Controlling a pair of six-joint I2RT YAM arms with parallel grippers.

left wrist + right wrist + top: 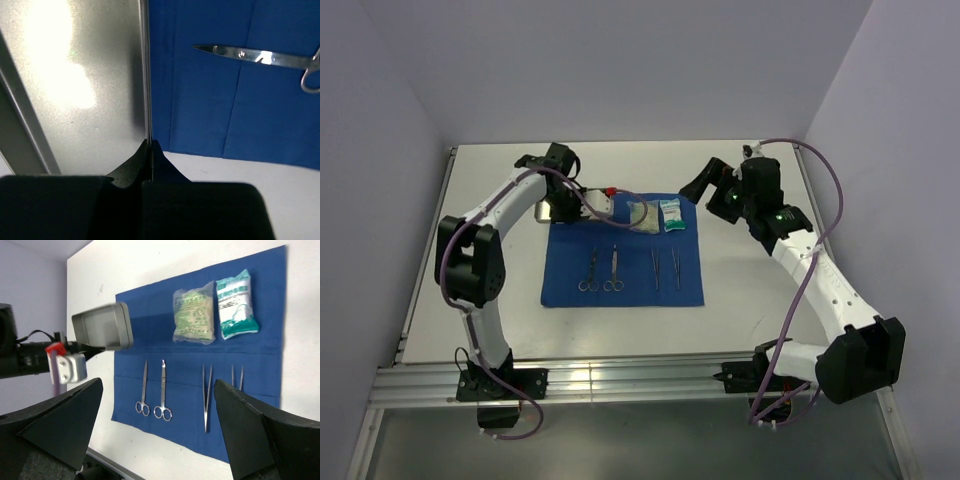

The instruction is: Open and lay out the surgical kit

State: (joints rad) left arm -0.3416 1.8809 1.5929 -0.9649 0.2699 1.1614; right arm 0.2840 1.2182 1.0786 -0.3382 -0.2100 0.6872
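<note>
The blue cloth wrap is lying flat on the white table, carrying two packets, two scissors and two tweezers. The left gripper is pinching the steel tray by its rim at the cloth's far-left corner. The right gripper is hovering with fingers spread near the cloth's far-right corner. Pale lavender walls are enclosing the table.

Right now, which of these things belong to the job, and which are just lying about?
Part of the job:
blue cloth
steel tray, pinched by the left gripper
whitish packet
green packet
two scissors
two tweezers

Just there:
table
metal rail along its near edge
</note>
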